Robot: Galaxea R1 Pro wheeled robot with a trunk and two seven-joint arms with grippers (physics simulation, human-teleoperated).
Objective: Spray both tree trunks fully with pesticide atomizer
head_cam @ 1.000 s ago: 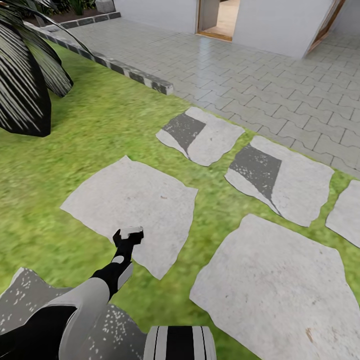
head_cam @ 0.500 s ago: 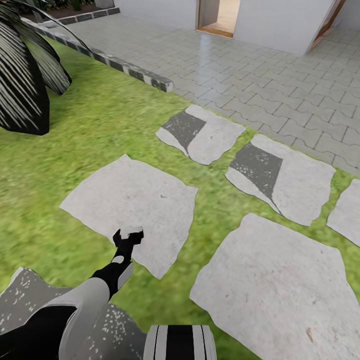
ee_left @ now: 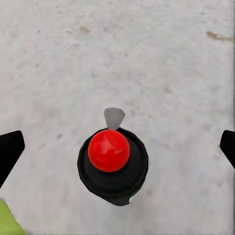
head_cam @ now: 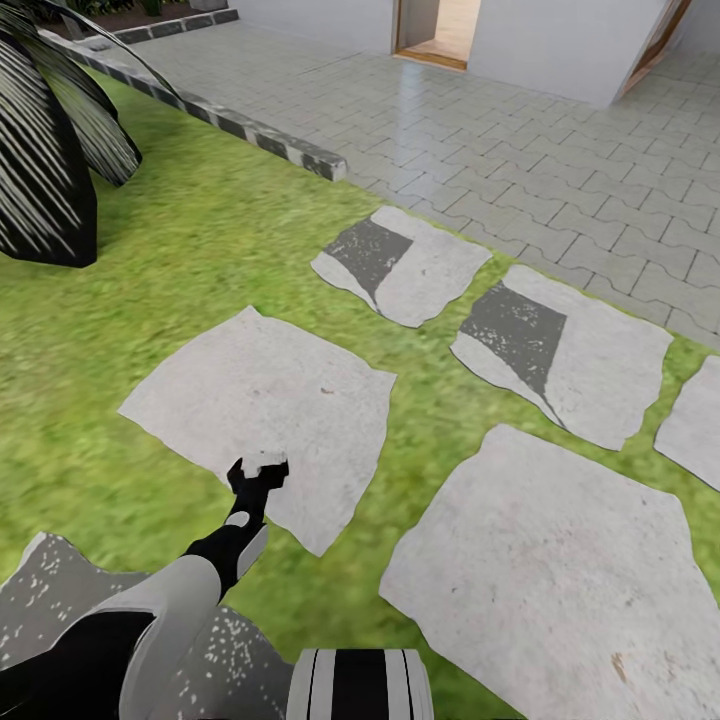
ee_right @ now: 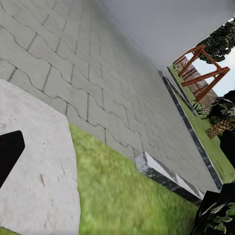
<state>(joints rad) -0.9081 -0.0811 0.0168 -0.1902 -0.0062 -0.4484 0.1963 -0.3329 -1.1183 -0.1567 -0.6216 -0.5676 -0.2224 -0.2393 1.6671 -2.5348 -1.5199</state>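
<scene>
The pesticide atomizer (ee_left: 113,165) stands upright on the large pale stepping stone (head_cam: 270,400) set in the lawn (head_cam: 150,290), near that stone's front edge, the edge closest to the robot. From above it shows a black round body, a red button on top and a small grey nozzle tip poking out on one side, so it has not been tipped over and can be taken from above. The left gripper (head_cam: 258,470) hangs directly over it with the arm reaching forward and down from the robot's shoulder; in the head view the gripper's pale tip covers the sprayer almost completely, so how high it sits above the stone is hard to judge there. In the left wrist view the two black fingers (ee_left: 10,152) stand spread wide, one on each side of the atomizer and well apart from its body, with the red button roughly centred between them. That placement reads as a line-up for a top-down pinch: the fingers straddle the body so that closing would catch it across its width, though nothing is pinched yet. The right gripper's (ee_right: 117,152) fingers also sit spread at the two edges of its own view with nothing between them, pointing idly across the paved terrace (ee_right: 73,73) beyond the stone toward a wooden playset (ee_right: 203,68) far off.
</scene>
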